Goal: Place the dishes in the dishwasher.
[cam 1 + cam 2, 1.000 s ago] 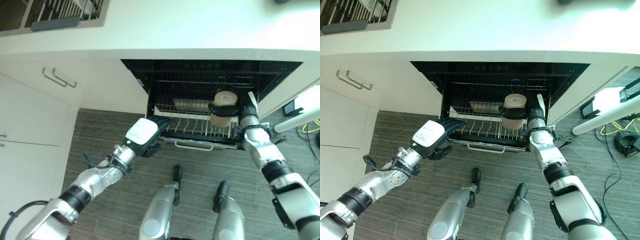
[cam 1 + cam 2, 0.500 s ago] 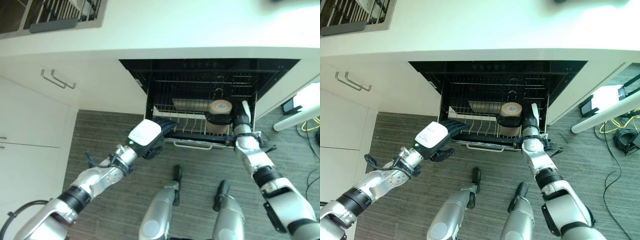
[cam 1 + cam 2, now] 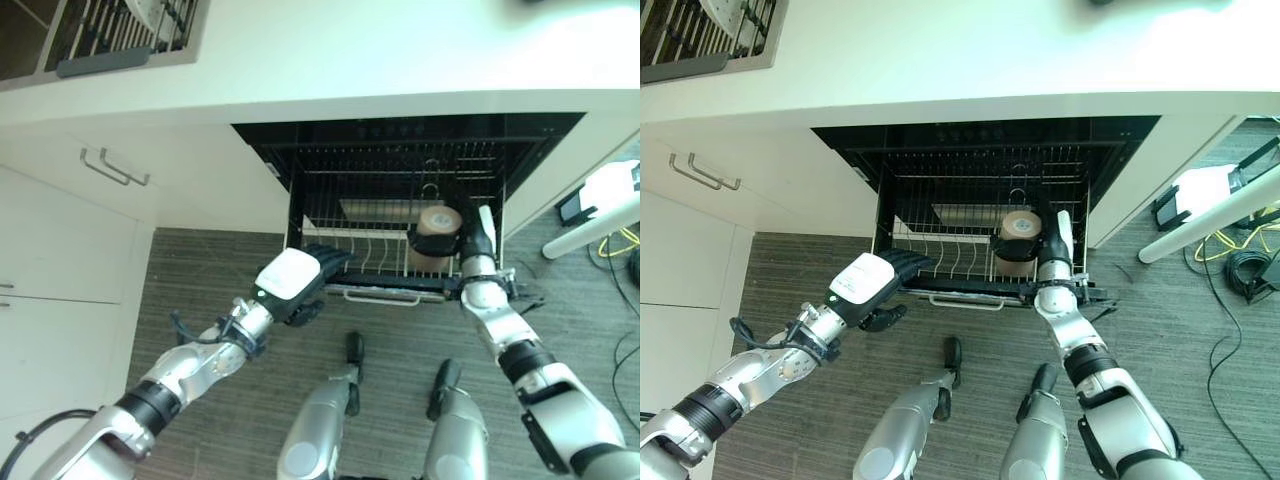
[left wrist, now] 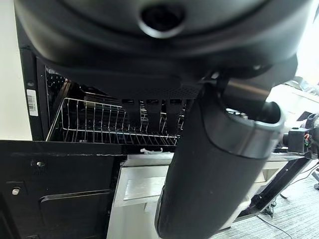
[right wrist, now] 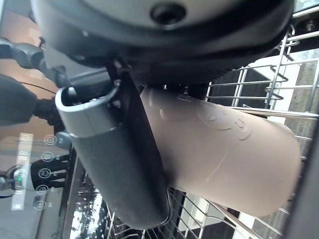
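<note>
The dishwasher stands open with its lower wire rack (image 3: 365, 250) pulled out over the floor. My right hand (image 3: 470, 250) is letting go of a beige cup (image 3: 438, 222) tilted among the wires at the rack's right side. In the right wrist view the cup (image 5: 224, 154) lies between my thumb (image 5: 119, 169) and the rack wires. A pale flat dish (image 3: 375, 209) lies at the back of the rack. My left hand (image 3: 298, 281) is open, its straight fingers (image 3: 325, 258) resting on the rack's front left corner. The rack (image 4: 99, 124) also shows past that hand.
A white counter (image 3: 380, 50) runs above the dishwasher, with a dish drainer (image 3: 120, 30) at its far left. White cabinets with bar handles (image 3: 112, 165) stand to the left. A white pole (image 3: 590, 225) and cables (image 3: 1240, 265) lie on the floor at the right.
My right hand has lowered the cup from above the rack down into its right side. The left hand stays on the rack's corner. The camera has shifted slightly.
</note>
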Controlling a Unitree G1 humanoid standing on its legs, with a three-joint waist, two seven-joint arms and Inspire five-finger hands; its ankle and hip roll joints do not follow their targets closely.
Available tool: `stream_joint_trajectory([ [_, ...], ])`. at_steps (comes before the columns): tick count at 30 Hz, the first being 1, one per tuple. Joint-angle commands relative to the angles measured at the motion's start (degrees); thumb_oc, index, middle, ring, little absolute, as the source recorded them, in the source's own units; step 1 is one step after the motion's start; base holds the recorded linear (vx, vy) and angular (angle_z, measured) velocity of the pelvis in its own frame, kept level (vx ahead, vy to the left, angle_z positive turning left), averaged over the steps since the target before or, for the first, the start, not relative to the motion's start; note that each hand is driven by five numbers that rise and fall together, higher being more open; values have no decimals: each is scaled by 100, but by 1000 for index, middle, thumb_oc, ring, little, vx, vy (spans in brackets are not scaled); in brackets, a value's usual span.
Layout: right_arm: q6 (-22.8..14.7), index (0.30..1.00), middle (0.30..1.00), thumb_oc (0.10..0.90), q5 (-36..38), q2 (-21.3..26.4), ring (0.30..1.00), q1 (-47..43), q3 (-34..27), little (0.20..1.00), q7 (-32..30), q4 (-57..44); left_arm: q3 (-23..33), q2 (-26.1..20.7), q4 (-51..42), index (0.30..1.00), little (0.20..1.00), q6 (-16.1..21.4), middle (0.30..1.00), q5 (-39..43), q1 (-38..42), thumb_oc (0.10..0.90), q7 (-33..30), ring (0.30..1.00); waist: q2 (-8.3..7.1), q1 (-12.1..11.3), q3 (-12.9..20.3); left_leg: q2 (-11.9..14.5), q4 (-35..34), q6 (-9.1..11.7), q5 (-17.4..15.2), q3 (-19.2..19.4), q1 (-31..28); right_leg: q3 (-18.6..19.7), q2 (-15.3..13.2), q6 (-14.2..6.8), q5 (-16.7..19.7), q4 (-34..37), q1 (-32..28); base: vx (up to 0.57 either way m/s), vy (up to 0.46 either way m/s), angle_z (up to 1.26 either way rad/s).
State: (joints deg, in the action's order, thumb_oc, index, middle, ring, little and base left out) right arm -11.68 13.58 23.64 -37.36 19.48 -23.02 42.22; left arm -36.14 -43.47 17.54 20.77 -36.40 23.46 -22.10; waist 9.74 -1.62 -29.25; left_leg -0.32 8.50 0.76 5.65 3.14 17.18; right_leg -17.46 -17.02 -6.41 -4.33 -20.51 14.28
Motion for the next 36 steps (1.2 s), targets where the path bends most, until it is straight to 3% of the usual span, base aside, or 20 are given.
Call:
stream_joint_trajectory([
  [1, -792, 900, 900, 800, 58, 369, 900, 754, -420, 900, -537, -203, 355, 368, -464, 900, 900, 30, 900, 37, -33, 800, -360, 900, 211, 123, 302, 464, 869, 43, -1608, 762, -6, 242, 109, -58, -315, 333, 53, 32, 27, -3],
  [6, -1275, 900, 900, 800, -96, 425, 900, 1164, -634, 900, -775, -1125, 462, 480, -563, 900, 900, -12, 900, -46, -356, 800, -398, 900, 244, 223, 383, 439, 869, 44, -1673, 812, -120, 282, 82, -81, -392, 333, -25, 39, 45, -6],
  [10, -1254, 900, 900, 800, -43, 441, 900, 1538, -732, 900, -860, -1662, 579, 507, -678, 900, 900, 13, 900, -61, -560, 800, -346, 900, 285, 291, 447, 442, 869, 28, -1677, 841, -148, 313, 60, -83, -387, 333, -29, 11, 32, -8],
  [15, -1392, 900, 900, 800, -25, 425, 900, 1776, -699, 900, -522, -1997, 636, 503, -673, 900, 900, 96, 900, -82, -687, 800, -363, 900, 277, 327, 503, 433, 869, 38, -1714, 869, -223, 300, 9, -120, -430, 333, -102, 0, 0, 0],
  [19, -1198, 900, 900, 800, 57, 430, 900, 1842, -642, 900, -400, -2053, 673, 495, -642, 900, 900, 177, 900, -95, -739, 800, -376, 900, 270, 332, 533, 441, 869, 42, -1722, 894, -249, 276, -21, -129, -436, 333, -125, 0, 0, 0],
  [33, -1104, 900, 900, 800, 222, 355, 900, 1885, -448, 900, 381, -1977, 698, 564, -548, 900, 900, 232, 900, -165, -712, 800, -403, 900, 219, 276, 537, 436, 869, 41, -1709, 848, -205, 210, -53, -144, -441, 333, -137, 0, 0, 0],
  [36, -604, 900, 900, 800, -443, 407, 900, 1840, -285, 900, 182, -1969, 711, 577, -507, 900, 900, 267, 900, -154, -695, 800, -390, 900, 201, 265, 541, 430, 869, 44, -1705, 817, -188, 219, -44, -147, -444, 333, -123, 0, 0, 0],
])
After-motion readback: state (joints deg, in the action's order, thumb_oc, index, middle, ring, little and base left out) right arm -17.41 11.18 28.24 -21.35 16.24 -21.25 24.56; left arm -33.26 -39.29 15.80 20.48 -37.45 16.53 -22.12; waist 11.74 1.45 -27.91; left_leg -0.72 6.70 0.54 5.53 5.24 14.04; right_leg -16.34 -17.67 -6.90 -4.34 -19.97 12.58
